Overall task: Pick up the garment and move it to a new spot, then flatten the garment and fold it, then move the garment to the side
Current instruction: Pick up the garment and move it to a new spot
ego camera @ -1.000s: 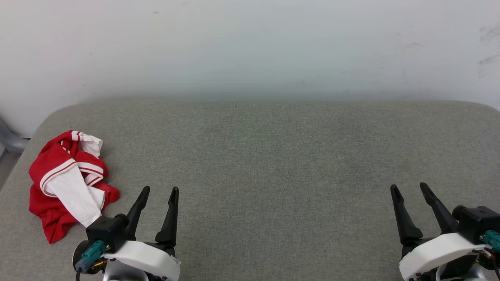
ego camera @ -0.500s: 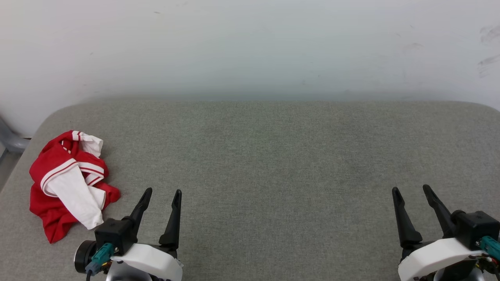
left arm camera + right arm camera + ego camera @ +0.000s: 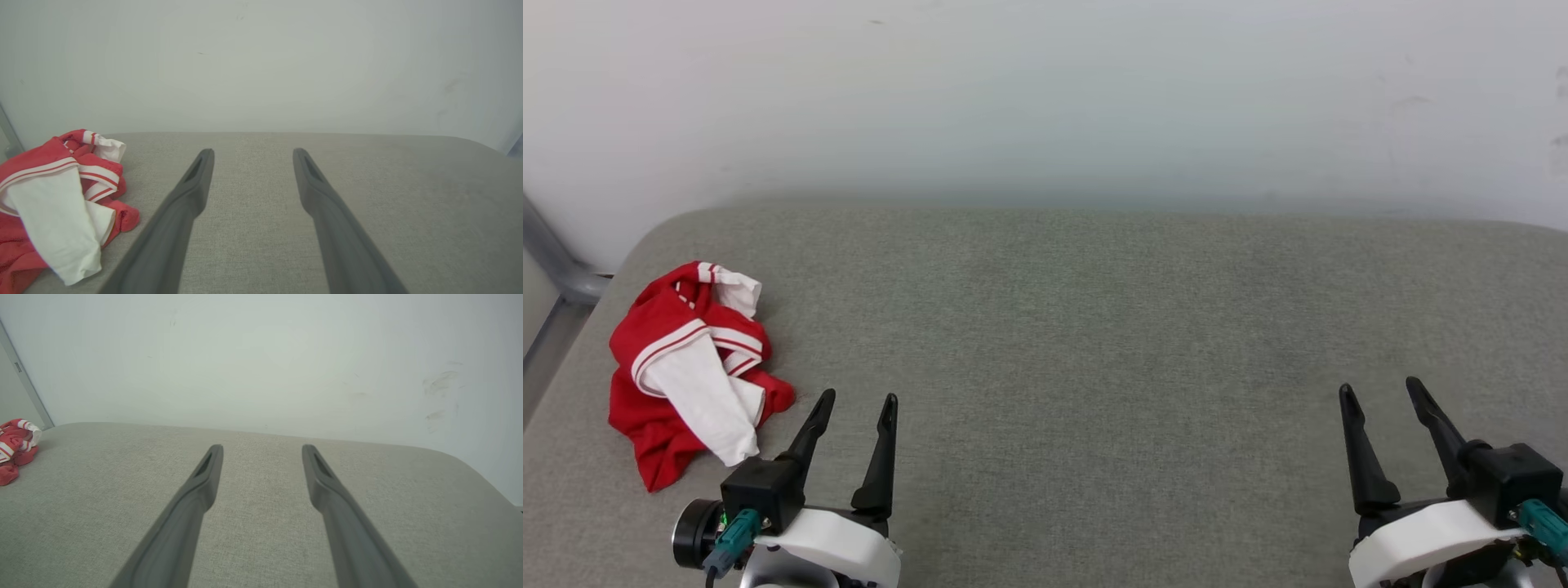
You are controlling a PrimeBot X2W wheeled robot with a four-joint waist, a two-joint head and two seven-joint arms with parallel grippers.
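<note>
The garment (image 3: 690, 371) lies crumpled in a heap at the far left of the grey padded surface (image 3: 1094, 327): red cloth, a white sleeve on top, red-and-white striped trim. It also shows in the left wrist view as the garment (image 3: 57, 204) and small at the left edge of the right wrist view (image 3: 14, 449). My left gripper (image 3: 858, 398) stands open just right of the heap, apart from it, nothing between its fingers (image 3: 192, 192). My right gripper (image 3: 1379, 388) stands open at the lower right, far from the garment, its fingers (image 3: 204, 477) bare.
A pale wall (image 3: 1045, 98) rises right behind the surface's far edge. A grey metal bar (image 3: 556, 261) runs past the surface's left corner. The surface's rounded left edge passes close beside the garment.
The whole head view has shifted a little, so the camera turned left. Both grippers stay open and the garment lies as before.
</note>
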